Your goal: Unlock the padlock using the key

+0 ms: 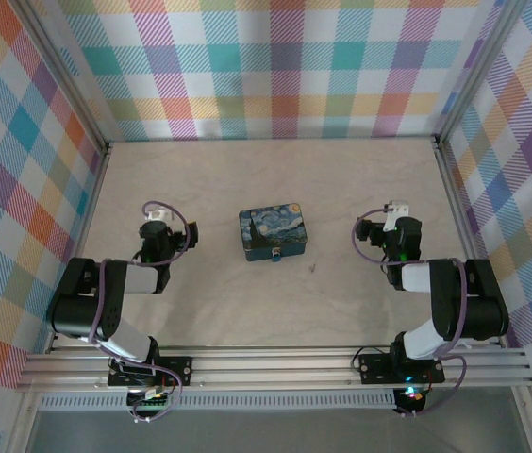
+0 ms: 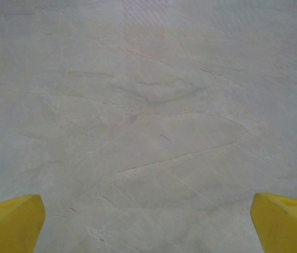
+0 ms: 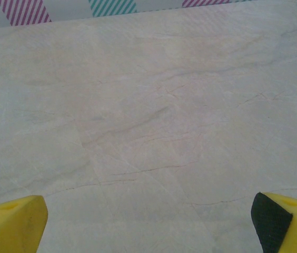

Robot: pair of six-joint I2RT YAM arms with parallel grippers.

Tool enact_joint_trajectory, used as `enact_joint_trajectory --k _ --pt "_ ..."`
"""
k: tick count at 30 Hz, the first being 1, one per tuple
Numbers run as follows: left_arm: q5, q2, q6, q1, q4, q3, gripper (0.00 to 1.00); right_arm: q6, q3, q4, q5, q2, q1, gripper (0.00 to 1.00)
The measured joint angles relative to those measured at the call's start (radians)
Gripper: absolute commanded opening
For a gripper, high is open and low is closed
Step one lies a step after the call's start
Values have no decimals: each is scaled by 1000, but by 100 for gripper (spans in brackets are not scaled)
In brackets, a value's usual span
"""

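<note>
In the top view a tiny dark-blue padlock (image 1: 277, 254) hangs at the front edge of a Starry-Night tin (image 1: 273, 232) in the table's middle. The small silvery key (image 1: 312, 268) lies on the table just right of and nearer than the tin. My left gripper (image 1: 156, 215) sits well left of the tin, and my right gripper (image 1: 396, 209) well right of it. Both wrist views look down on bare table. The left gripper (image 2: 147, 224) has its yellow fingers (image 2: 11, 221) spread wide apart. The right gripper (image 3: 148, 224) is open too, its fingers (image 3: 12, 221) holding nothing.
Plaid walls enclose the table on three sides, with metal frame posts (image 1: 68, 85) at the back corners. An aluminium rail (image 1: 275, 363) carrying both arm bases runs along the near edge. Bare table lies between each gripper and the tin.
</note>
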Motion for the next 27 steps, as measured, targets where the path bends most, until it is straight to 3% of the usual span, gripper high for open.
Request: enact_joint_trajectory --k 9,17,27 --pt "-24 -354 -81 -11 -257 45 100 56 156 -350 14 -257 0 100" --pt "83 -459 -322 -63 -552 159 100 176 343 -771 -30 -341 26 100" --pt "177 -521 -517 -206 -756 178 100 237 364 -1122 -35 -378 214 98"
